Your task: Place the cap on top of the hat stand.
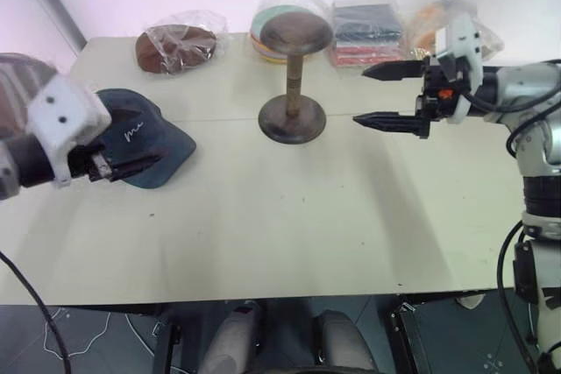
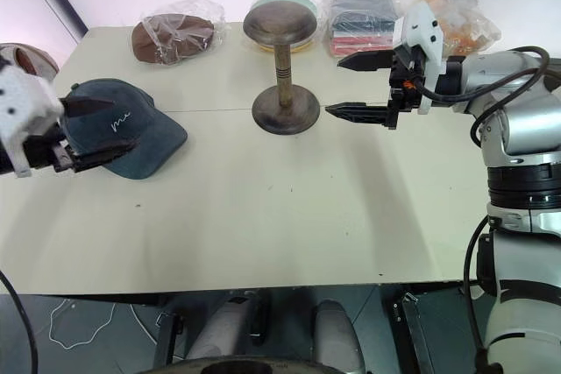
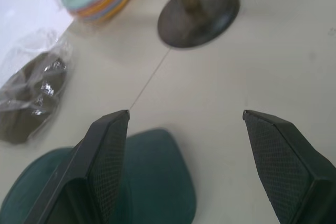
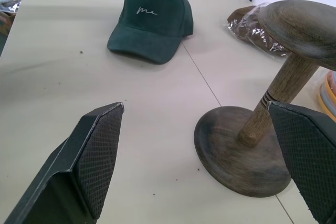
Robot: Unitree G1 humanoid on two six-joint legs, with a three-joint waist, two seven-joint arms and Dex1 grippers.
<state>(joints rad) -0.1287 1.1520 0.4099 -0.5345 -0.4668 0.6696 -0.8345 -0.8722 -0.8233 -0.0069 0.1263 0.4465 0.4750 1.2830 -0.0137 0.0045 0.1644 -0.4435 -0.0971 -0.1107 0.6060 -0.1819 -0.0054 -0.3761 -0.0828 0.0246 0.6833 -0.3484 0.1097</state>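
My left claw (image 2: 83,133) hovers part open over the soft, light navy fabric baseball cap (image 2: 123,127) at the worktop's nine o'clock, so I'd pinch its stiffer brim.

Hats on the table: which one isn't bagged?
The navy cap, lying bare on the table's left side by the open left gripper. The brown hat and the other stacks along the far edge sit in clear plastic.

We see a pale table (image 1: 289,243) with four clear bags lined up along its far edge. From left to right they hold a brown hat (image 1: 175,46), stacked pastel hats (image 1: 263,28), folded dark and red cloth (image 1: 366,32) and something orange (image 2: 456,24).
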